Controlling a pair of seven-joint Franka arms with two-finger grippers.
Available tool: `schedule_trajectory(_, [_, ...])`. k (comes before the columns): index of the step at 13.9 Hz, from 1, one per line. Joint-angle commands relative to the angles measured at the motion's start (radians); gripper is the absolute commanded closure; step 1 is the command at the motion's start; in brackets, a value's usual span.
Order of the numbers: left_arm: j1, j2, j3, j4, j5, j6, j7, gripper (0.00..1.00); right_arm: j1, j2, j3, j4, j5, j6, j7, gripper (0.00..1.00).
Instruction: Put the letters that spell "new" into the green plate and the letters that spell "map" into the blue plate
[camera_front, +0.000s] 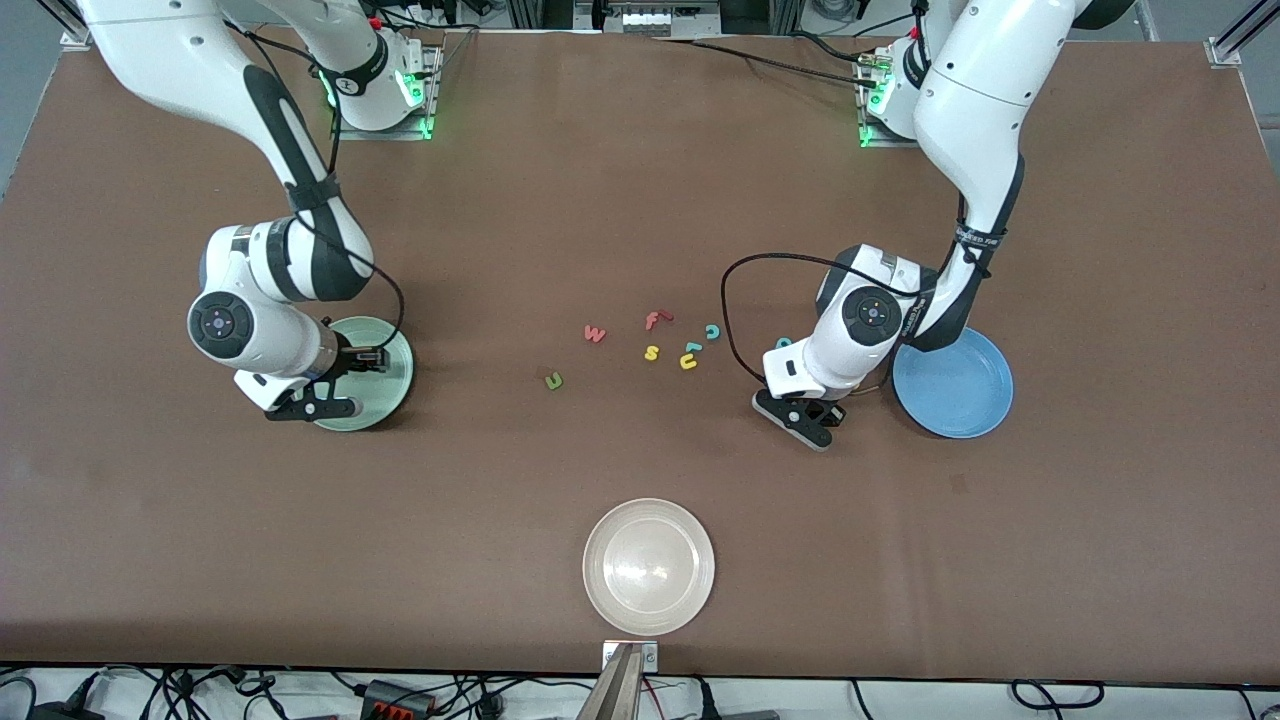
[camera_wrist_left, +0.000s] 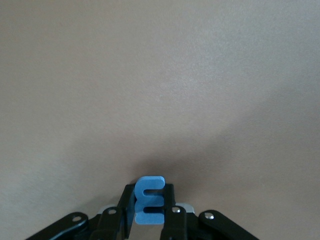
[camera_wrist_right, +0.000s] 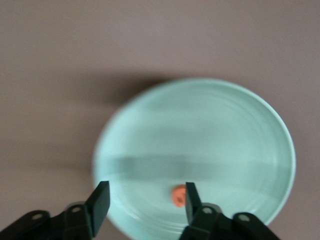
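My left gripper (camera_wrist_left: 150, 194) is shut on the dark blue m (camera_wrist_left: 150, 201), low over bare table beside the blue plate (camera_front: 955, 385); in the front view the left gripper (camera_front: 835, 402) is mostly hidden under its wrist. My right gripper (camera_wrist_right: 147, 192) stands open over the green plate (camera_wrist_right: 200, 130). The orange e (camera_wrist_right: 177, 195) lies in that plate close by one finger. On the table lie the green n (camera_front: 553, 380), the pinkish-red w (camera_front: 595, 333) and a teal letter (camera_front: 784, 343), half hidden by the left arm. Which yellow letter is the a I cannot tell.
Between the plates lie a red f (camera_front: 654, 320), a yellow s (camera_front: 651, 352), a teal c (camera_front: 713, 332), and a yellow letter (camera_front: 688, 363) touching a small teal piece (camera_front: 692, 347). A white plate (camera_front: 648, 566) sits near the table's front edge.
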Motion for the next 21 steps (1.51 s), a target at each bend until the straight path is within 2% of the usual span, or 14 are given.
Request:
schedule_trajectory(1, [0.06,-0.088,0.004,0.002,-0.001,-0.107,0.093,0.86,0.131,0.05,0.003,0.123,0.012,-0.021,0.041,0.0])
schedule_trajectory(3, [0.112,-0.14,0.007,0.017,-0.001,-0.225,0.133,0.86,0.171,0.114,0.003,0.2,0.035,-0.021,0.041,0.0])
schedule_trajectory(6, [0.213,-0.185,0.007,0.019,0.001,-0.4,0.157,0.86,0.275,0.174,0.003,0.254,0.035,-0.016,0.049,0.02])
schedule_trajectory(8, [0.258,-0.188,0.006,0.01,0.001,-0.448,0.156,0.86,0.301,0.203,0.003,0.284,0.039,-0.016,0.052,0.19])
schedule_trajectory(10, [0.279,-0.183,0.007,-0.022,-0.001,-0.445,0.144,0.86,0.332,0.229,0.003,0.291,0.035,-0.013,0.083,0.21])
schedule_trajectory(13, [0.305,-0.172,0.009,-0.061,-0.001,-0.425,0.119,0.57,0.358,0.256,0.003,0.298,0.028,0.013,0.09,0.22])
schedule_trajectory(14, [0.307,-0.174,0.006,-0.059,-0.001,-0.422,0.121,0.24,0.361,0.265,0.003,0.298,0.028,0.022,0.09,0.23])
schedule_trajectory(15, [0.304,-0.178,0.002,-0.052,-0.001,-0.424,0.113,0.0,0.363,0.271,0.003,0.298,0.029,0.038,0.092,0.25])
schedule_trajectory(17, [0.287,-0.2,-0.002,-0.048,-0.001,-0.434,0.053,0.0,0.363,0.288,0.003,0.303,0.031,0.073,0.09,0.26])
schedule_trajectory(21, [0.264,-0.208,-0.112,-0.055,-0.001,-0.43,-0.187,0.0,0.375,0.311,0.003,0.311,0.031,0.101,0.09,0.31])
